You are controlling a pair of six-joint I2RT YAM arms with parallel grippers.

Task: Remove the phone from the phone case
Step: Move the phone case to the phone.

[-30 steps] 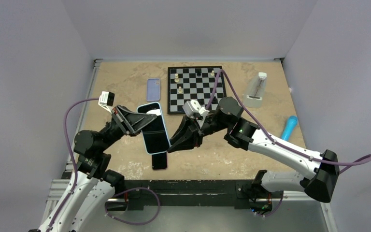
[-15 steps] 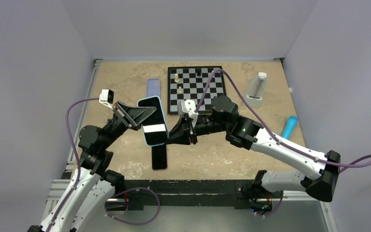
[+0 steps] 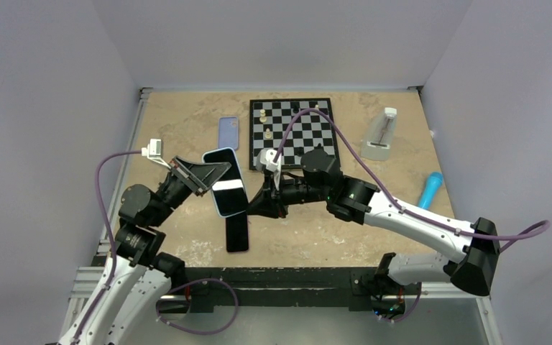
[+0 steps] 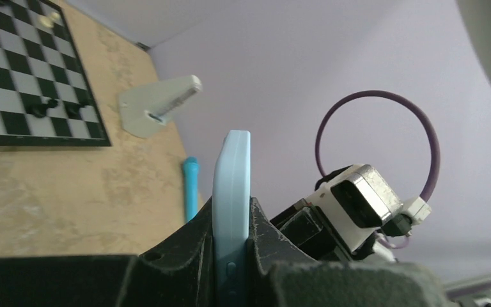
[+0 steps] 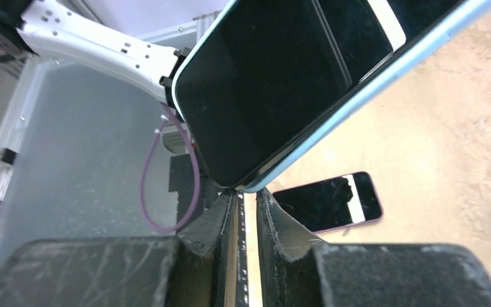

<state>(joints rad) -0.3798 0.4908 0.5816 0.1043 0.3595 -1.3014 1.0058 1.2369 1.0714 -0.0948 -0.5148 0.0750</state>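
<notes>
Left gripper (image 4: 231, 214) clamps the phone case (image 4: 232, 163) aloft as a brace; right gripper (image 5: 246, 195) meets its corner to free the phone (image 5: 262, 83), grip unclear.

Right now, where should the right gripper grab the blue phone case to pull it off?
Pinch the blue phone case's thin rim at its free near corner, coming from the right. The left gripper clamps the opposite long edge, so that corner sticks out unblocked.

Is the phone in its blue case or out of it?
In: the phone, screen black, sits framed by the blue case, which the left gripper clamps.
</notes>
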